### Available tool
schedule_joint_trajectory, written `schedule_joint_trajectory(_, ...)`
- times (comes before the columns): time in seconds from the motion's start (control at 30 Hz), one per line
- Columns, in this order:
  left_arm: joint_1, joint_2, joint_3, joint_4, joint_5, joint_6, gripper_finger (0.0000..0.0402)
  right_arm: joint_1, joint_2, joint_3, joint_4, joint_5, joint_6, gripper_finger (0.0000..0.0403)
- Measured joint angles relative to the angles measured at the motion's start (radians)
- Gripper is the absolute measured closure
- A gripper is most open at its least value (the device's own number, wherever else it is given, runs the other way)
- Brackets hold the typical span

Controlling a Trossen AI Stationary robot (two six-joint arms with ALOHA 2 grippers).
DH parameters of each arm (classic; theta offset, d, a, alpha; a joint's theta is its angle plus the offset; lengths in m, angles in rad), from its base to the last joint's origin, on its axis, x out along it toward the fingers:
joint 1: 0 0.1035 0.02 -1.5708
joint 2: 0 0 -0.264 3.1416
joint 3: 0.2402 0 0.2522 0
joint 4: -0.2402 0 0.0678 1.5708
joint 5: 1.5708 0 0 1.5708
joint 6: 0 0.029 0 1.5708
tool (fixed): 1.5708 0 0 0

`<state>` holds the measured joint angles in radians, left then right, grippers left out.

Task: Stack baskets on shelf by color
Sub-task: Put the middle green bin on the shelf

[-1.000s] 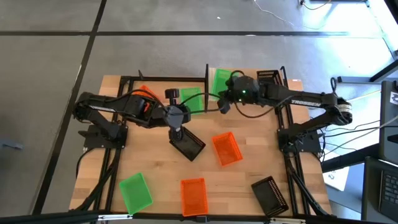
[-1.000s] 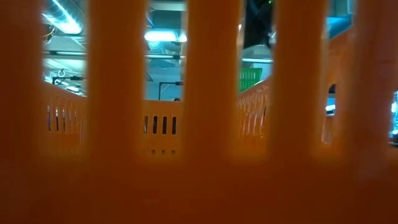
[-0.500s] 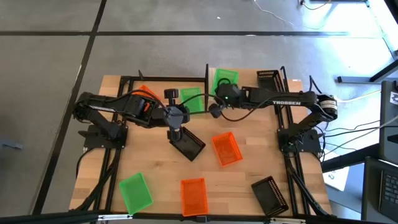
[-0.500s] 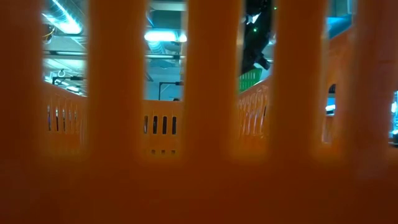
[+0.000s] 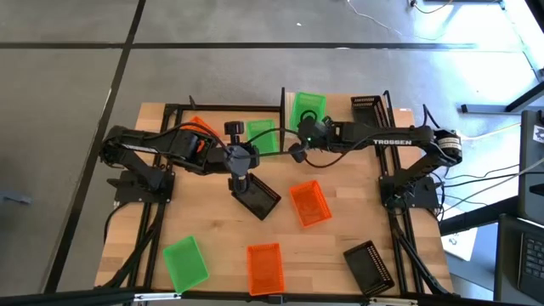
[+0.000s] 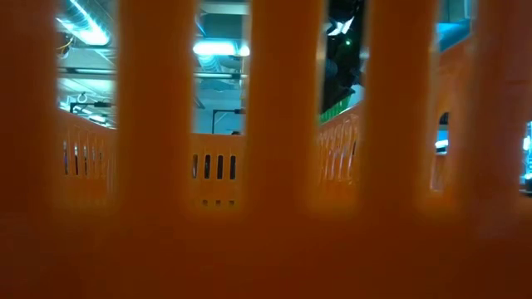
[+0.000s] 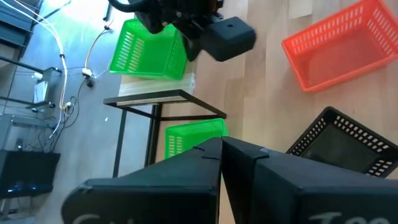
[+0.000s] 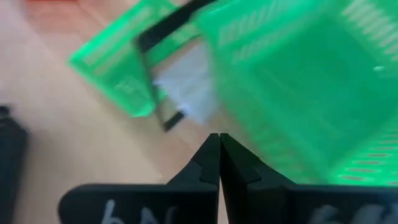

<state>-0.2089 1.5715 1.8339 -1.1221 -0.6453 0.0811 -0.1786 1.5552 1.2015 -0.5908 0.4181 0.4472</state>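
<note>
The left gripper (image 5: 240, 183) hangs high above the table by the far edge of a black basket (image 5: 257, 197) at mid-table with its fingers pressed together on nothing, while the right gripper (image 5: 297, 151) — fingers likewise together and empty — sits just beside the green basket (image 5: 306, 109) standing on the shelf (image 5: 399, 113) at the table's far edge, with a second green basket (image 5: 262, 136) next to it. Other baskets lie scattered on the table (image 5: 217, 246) — an orange one (image 5: 309, 203) near the centre, an orange (image 5: 264, 268), a green (image 5: 185, 263) and a black (image 5: 369, 265) along the near edge — and the low view is filled by orange basket mesh (image 6: 266, 216).
</note>
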Motion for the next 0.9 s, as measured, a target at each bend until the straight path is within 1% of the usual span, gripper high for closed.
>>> schedule_joint_trajectory(0.07, 0.0, 0.0, 0.0, 0.0, 0.0, 0.0, 0.0401, 0.02, -0.001, 0.0, 0.017, -0.057, -0.016, 0.0403)
schedule_joint_trajectory(0.13, 0.002, 0.0, 0.0, 0.0, 0.001, 0.0, 0.0401, 0.046, -0.012, 0.0, 0.034, -0.065, -0.036, 0.0403)
schedule_joint_trajectory(0.2, 0.008, 0.0, 0.0, 0.0, 0.012, 0.0, 0.0401, 0.073, -0.032, 0.0, 0.065, 0.004, -0.058, 0.0403)
schedule_joint_trajectory(0.27, 0.011, 0.0, 0.0, -0.001, 0.013, 0.0, 0.0401, 0.096, -0.056, 0.0, 0.092, 0.118, -0.075, 0.0403)
schedule_joint_trajectory(0.3, 0.013, 0.0, 0.0, -0.001, 0.013, 0.0, 0.0401, 0.103, -0.067, 0.0, 0.113, 0.157, -0.09, 0.0403)
schedule_joint_trajectory(0.33, 0.015, 0.0, 0.0, -0.001, 0.013, 0.0, 0.0401, 0.105, -0.077, 0.001, 0.14, 0.172, -0.114, 0.0403)
schedule_joint_trajectory(0.37, 0.017, 0.0, 0.0, -0.001, 0.014, 0.0, 0.0401, 0.103, -0.086, 0.002, 0.169, 0.165, -0.138, 0.0403)
schedule_joint_trajectory(0.4, 0.019, 0.0, 0.0, -0.001, 0.015, 0.0, 0.0401, 0.096, -0.09, 0.002, 0.202, 0.146, -0.157, 0.0403)
schedule_joint_trajectory(0.5, 0.021, 0.0, 0.0, -0.001, 0.015, 0.0, 0.0401, 0.054, -0.092, 0.002, 0.31, 0.023, -0.207, 0.0403)
schedule_joint_trajectory(0.57, 0.021, 0.0, 0.0, 0.0, 0.015, 0.0, 0.0402, 0.01, -0.092, 0.002, 0.356, -0.041, -0.209, 0.0403)
schedule_joint_trajectory(0.63, 0.021, 0.0, 0.0, 0.0, 0.016, -0.001, 0.0402, -0.035, -0.093, 0.002, 0.357, -0.075, -0.209, 0.0403)
schedule_joint_trajectory(0.7, 0.021, 0.0, 0.0, -0.001, 0.015, -0.002, 0.0402, -0.077, -0.092, 0.002, 0.357, -0.114, -0.245, 0.0403)
schedule_joint_trajectory(0.83, 0.021, 0.0, 0.001, -0.004, 0.015, -0.018, 0.0401, -0.159, -0.086, 0.002, 0.357, -0.27, -0.347, 0.0403)
schedule_joint_trajectory(0.9, 0.021, 0.0, 0.001, -0.011, 0.015, -0.019, 0.0401, -0.188, -0.082, 0.002, 0.348, -0.328, -0.39, 0.0403)
